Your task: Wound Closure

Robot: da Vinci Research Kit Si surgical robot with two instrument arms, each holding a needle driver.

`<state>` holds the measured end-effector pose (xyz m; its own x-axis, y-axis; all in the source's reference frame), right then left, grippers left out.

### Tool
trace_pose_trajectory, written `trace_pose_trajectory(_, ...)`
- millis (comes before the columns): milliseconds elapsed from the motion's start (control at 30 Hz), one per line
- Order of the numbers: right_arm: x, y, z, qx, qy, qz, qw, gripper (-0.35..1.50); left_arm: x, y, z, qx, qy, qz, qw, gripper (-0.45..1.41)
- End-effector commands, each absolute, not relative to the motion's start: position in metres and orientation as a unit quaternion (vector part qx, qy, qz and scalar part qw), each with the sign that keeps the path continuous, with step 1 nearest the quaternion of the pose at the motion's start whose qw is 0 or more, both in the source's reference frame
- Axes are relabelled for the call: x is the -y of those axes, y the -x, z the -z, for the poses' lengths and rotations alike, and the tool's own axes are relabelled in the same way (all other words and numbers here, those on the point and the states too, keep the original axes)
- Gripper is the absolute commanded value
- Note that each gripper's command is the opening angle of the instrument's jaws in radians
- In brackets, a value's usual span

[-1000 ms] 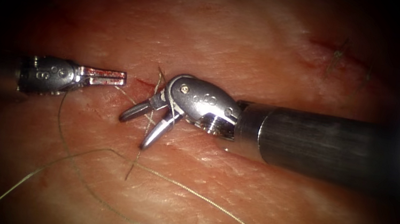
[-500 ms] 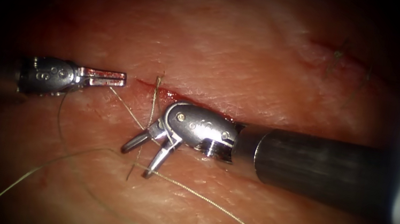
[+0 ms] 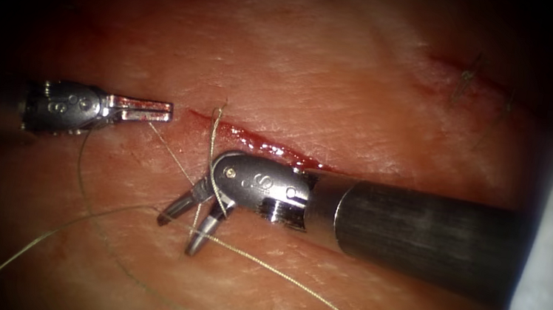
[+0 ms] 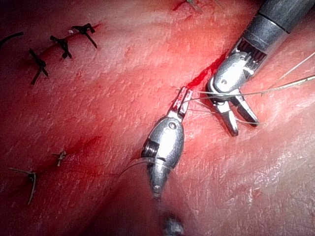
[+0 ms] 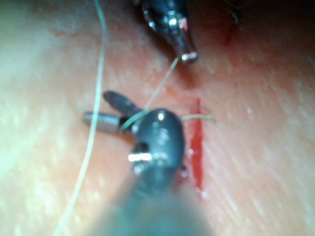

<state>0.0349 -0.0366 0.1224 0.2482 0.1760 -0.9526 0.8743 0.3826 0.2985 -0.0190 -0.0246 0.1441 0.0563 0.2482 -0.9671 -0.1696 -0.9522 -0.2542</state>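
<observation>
The right tool (image 3: 184, 226) is lying below the cut (image 3: 270, 145), its jaws spread a moderate way apart and gripping nothing; a turn of thread (image 3: 212, 180) is running around its wrist just behind the jaws, which suggests the tool is serving as a post for a loop rather than as a clamp. In the right wrist view the same tool (image 5: 110, 110) is showing both jaws parted, with thread (image 5: 160, 89) crossing over its body. From that wrist the strand is stretching taut toward the left tool (image 3: 162, 110), whose jaws are closed on the thread end; holding this end fixed is likely keeping the line tense so that the wrap stays seated. In the left wrist view the left tool (image 4: 183, 101) is pinching the strand at its tip, close to the red fluid (image 4: 204, 73) marking the cut. Beyond the right tool's jaws, the slack thread is lying in a wide loop across the tissue (image 3: 352, 63) below the cut. The needle cannot be made out, so its position and whether it is in the tissue cannot be told. Farther off, finished stitches (image 4: 61, 46) are sitting on another cut.
</observation>
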Motion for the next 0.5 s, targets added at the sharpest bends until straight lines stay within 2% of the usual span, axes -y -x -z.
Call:
trace_pose_trajectory(33,0.0371,-0.0355,-0.123,-0.543,-0.484,0.28,0.626,0.47,0.025,0.0196,-0.1447,0.029,0.711,-0.686,0.153,-0.45)
trace_pose_trajectory(100,0.0371,-0.0356,-0.1231,-0.544,-0.484,0.283,0.625,0.42,0.0252,0.0196,-0.1445,0.029,0.711,-0.686,0.153,-0.45)
trace_pose_trajectory(133,0.037,-0.0358,-0.1231,-0.544,-0.484,0.284,0.624,0.29,0.0252,0.0196,-0.1445,0.029,0.711,-0.686,0.153,-0.45)
trace_pose_trajectory(167,0.037,-0.0359,-0.1231,-0.54,-0.487,0.282,0.626,0.04,0.0253,0.0196,-0.1444,0.029,0.711,-0.686,0.153,-0.45)
trace_pose_trajectory(200,0.0369,-0.036,-0.1231,-0.534,-0.491,0.281,0.628,-0.35,0.0254,0.0197,-0.1444,0.029,0.711,-0.686,0.153,-0.45)
trace_pose_trajectory(300,0.0366,-0.0365,-0.1231,-0.517,-0.488,0.292,0.639,-0.35,0.0254,0.0197,-0.1442,0.031,0.712,-0.685,0.152,-0.45)
trace_pose_trajectory(500,0.0342,-0.0373,-0.123,-0.53,-0.463,0.26,0.661,-0.35,0.0254,0.0197,-0.1441,0.031,0.712,-0.685,0.152,-0.45)
